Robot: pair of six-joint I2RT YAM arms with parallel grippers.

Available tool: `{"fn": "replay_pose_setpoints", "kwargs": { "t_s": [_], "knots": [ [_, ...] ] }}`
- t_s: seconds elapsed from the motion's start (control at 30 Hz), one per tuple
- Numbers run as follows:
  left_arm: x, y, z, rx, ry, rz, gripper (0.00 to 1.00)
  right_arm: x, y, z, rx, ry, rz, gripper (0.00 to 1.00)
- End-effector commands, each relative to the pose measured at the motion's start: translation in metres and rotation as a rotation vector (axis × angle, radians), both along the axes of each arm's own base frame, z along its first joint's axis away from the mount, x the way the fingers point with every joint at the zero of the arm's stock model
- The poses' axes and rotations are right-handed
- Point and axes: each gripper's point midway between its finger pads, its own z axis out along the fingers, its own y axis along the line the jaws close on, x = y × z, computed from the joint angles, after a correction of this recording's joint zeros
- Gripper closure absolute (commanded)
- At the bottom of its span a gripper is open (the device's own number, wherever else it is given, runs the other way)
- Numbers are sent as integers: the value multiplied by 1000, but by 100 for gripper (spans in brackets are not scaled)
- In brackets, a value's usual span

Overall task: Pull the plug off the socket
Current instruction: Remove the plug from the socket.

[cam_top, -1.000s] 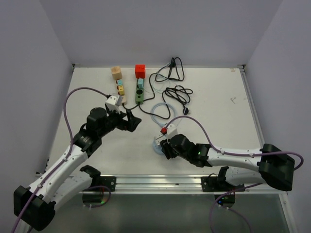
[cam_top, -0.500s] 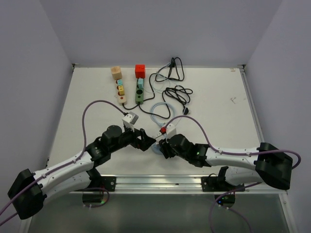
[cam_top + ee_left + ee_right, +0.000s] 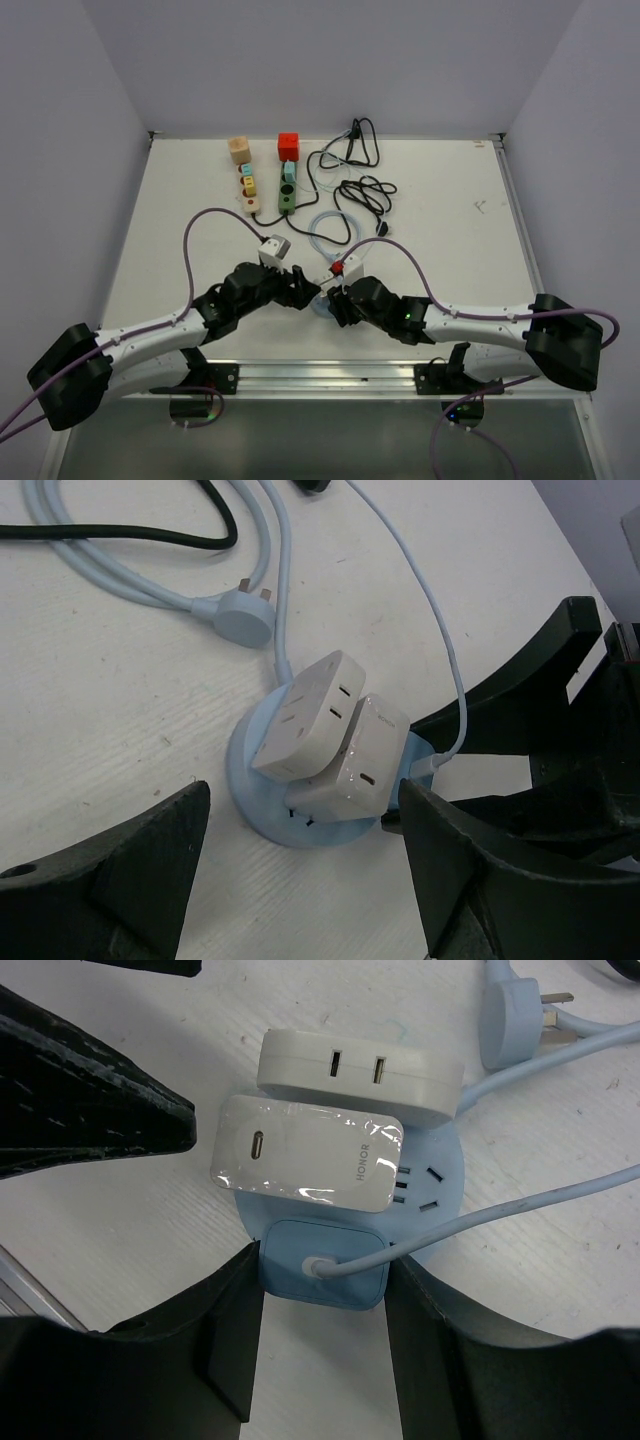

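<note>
The socket [image 3: 440, 1178] is a round pale-blue disc on the table, also seen in the left wrist view [image 3: 252, 785] and from above [image 3: 321, 303]. Two white adapters [image 3: 305, 715] [image 3: 365, 755] stand plugged into it. A pale-blue plug [image 3: 322, 1262] with a thin cable sits at its near rim. My right gripper [image 3: 322, 1295] is shut on this plug, one finger against each side. My left gripper [image 3: 300, 880] hangs open just to the left of the socket. Its fingers [image 3: 110, 870] stand wide on either side, touching nothing.
A loose pale-blue three-pin plug [image 3: 243, 617] and its cable lie just beyond the socket. Black cables [image 3: 360, 190], a green power strip [image 3: 287, 190], a red cube [image 3: 289, 147] and a beige block [image 3: 238, 150] sit at the back. A metal rail [image 3: 330, 375] runs along the near edge.
My left arm has swung from the left middle of the table over to the socket, and its jaws have narrowed a little. The right arm has held still on the plug.
</note>
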Motion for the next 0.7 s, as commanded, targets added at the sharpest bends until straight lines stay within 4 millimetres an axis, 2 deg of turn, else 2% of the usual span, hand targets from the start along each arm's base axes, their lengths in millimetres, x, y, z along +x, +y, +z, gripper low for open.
{"fn": "replay_pose_setpoints", "kwargs": {
  "t_s": [0.0,0.2,0.33,0.57,0.67],
  "knots": [
    [7,-6,12,-63,-50,22,21,-5,18,17,110,11,31,94],
    [8,-9,4,-54,-44,21,19,-6,17,15,107,17,28,95],
    [7,-9,-11,-28,-21,23,18,-6,17,16,113,18,24,95],
    [3,5,-33,8,9,75,16,-8,19,17,127,30,27,95],
    [1,9,-43,24,27,83,17,-9,19,17,141,44,18,99]
  ]
}}
